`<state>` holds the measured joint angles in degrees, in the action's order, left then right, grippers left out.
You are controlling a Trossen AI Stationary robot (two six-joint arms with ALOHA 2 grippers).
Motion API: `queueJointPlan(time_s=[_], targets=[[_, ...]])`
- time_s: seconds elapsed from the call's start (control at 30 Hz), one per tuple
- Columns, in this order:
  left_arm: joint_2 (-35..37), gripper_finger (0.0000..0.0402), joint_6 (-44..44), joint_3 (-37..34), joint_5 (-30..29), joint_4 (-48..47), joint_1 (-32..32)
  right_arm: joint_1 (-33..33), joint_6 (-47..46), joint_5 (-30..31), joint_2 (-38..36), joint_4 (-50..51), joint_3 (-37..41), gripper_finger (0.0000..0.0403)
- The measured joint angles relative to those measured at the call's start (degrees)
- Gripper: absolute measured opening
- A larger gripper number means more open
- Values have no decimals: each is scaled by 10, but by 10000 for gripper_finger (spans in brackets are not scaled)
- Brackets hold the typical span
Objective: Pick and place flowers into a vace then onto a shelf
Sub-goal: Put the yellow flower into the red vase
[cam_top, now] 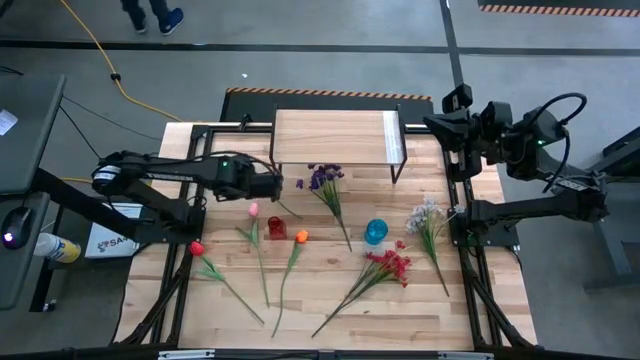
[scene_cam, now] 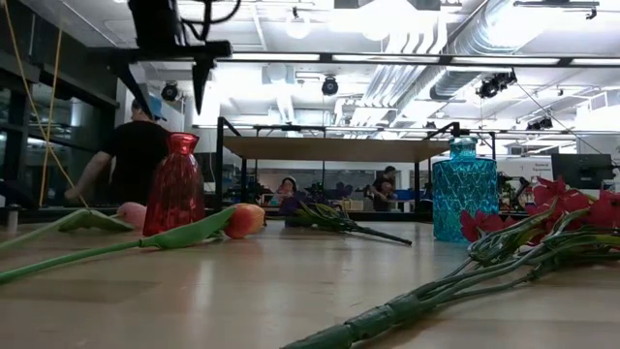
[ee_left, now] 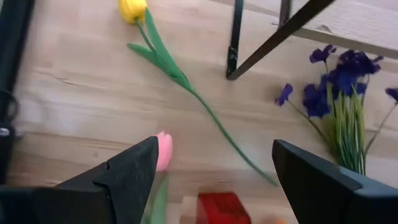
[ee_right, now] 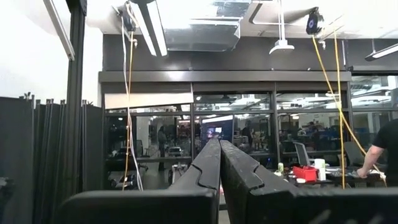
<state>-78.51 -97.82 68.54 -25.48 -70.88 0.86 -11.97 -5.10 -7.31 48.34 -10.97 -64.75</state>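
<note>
Flowers lie scattered on the wooden table [cam_top: 330, 300]; none is in a vase yet. The left tool [ee_left: 214, 177] hovers with fingers wide and empty above the pink tulip [cam_top: 253, 210], beside the red vase [cam_top: 276, 228]. It likely needs to descend onto the stem. The right tool [ee_right: 219, 163], closed and empty, waits raised near the shelf [cam_top: 335, 137].

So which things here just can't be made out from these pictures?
- Yellow tulip: hidden under the left arm in the high view; bloom cropped in the left wrist view.
- Red glass vase: cut by the left wrist view's edge.
- Right gripper: faces the room; no table seen.
</note>
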Motion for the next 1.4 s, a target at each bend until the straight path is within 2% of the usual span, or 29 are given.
queueJointPlan(time_s=[0.27,0.53,0.63,0.87,1.0,1.1,1.23,1.4], targets=[[-6,347,12,-69,37,127,43,0,0,-28,-1,43,0,0],[-7,346,-36,-153,78,225,57,0,12,-30,-1,52,0,0],[-7,346,-51,-170,83,234,57,0,26,-30,-1,52,0,0],[-41,346,-73,-174,84,262,77,0,40,-27,-1,52,0,0],[-75,346,-35,-174,88,329,105,0,41,-27,0,53,0,0],[-98,346,1,-174,117,371,125,0,41,-27,0,57,0,0],[-132,346,12,-174,148,375,131,0,38,-27,-1,57,0,0],[-145,346,8,-174,145,363,131,0,39,-27,-1,57,0,0]])
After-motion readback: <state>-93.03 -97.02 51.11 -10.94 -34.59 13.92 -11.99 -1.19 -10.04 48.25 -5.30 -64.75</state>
